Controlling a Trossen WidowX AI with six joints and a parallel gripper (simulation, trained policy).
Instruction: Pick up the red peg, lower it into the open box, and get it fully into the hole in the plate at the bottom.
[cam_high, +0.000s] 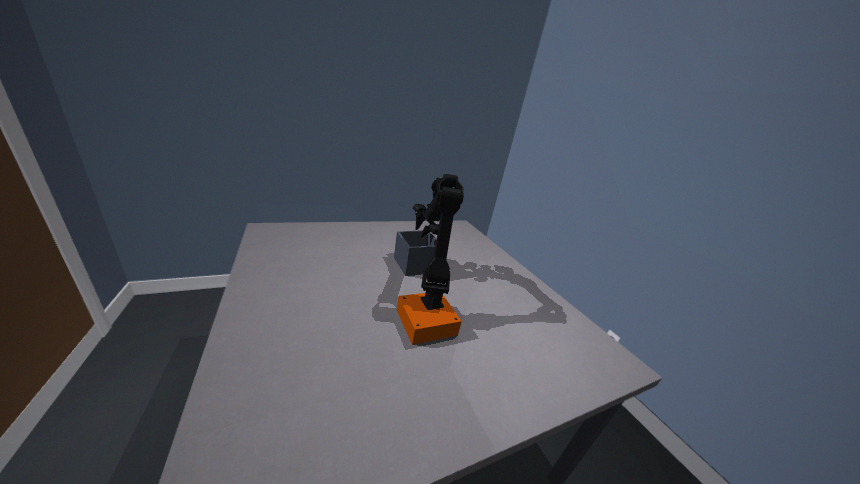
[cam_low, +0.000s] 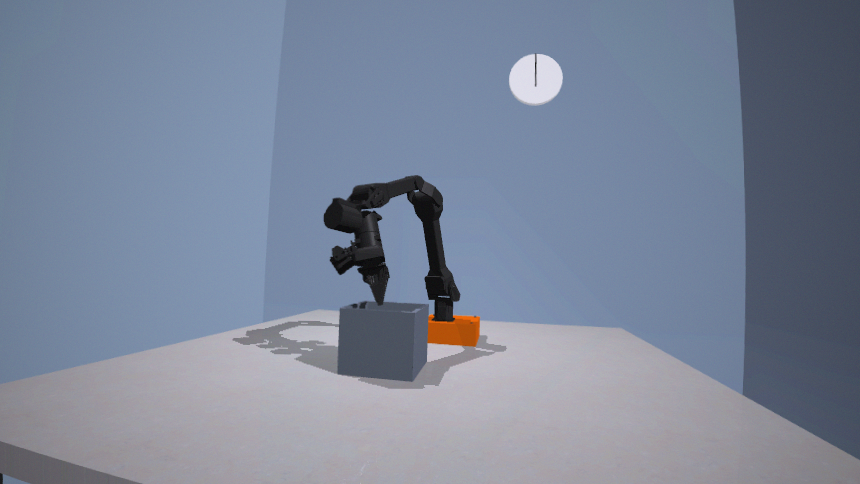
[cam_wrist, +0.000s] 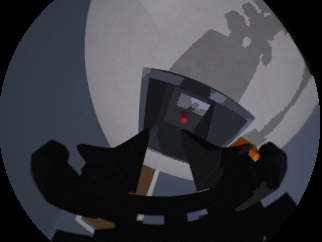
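Observation:
The open grey box (cam_high: 415, 260) (cam_low: 376, 346) (cam_wrist: 154, 102) stands on the table. The red peg (cam_wrist: 184, 119) shows inside it in the wrist view, seen nearly end-on over the plate (cam_wrist: 173, 114) at the bottom. Only a short length of it shows. It looks roughly upright, but how deep it sits in the hole cannot be told. The top and exterior views do not show the peg. My gripper (cam_high: 421, 231) (cam_low: 379, 302) (cam_wrist: 165, 131) is open and empty, its fingertips at about rim height or just above the box opening. The peg lies beyond the fingertips, apart from them.
The orange base block (cam_high: 428, 322) (cam_low: 454, 331) of the arm stands behind the box in the exterior view. The box walls rise around the peg on all sides. The grey table (cam_high: 312, 361) (cam_low: 541, 409) bears the box and base; the arm's shadow falls across it.

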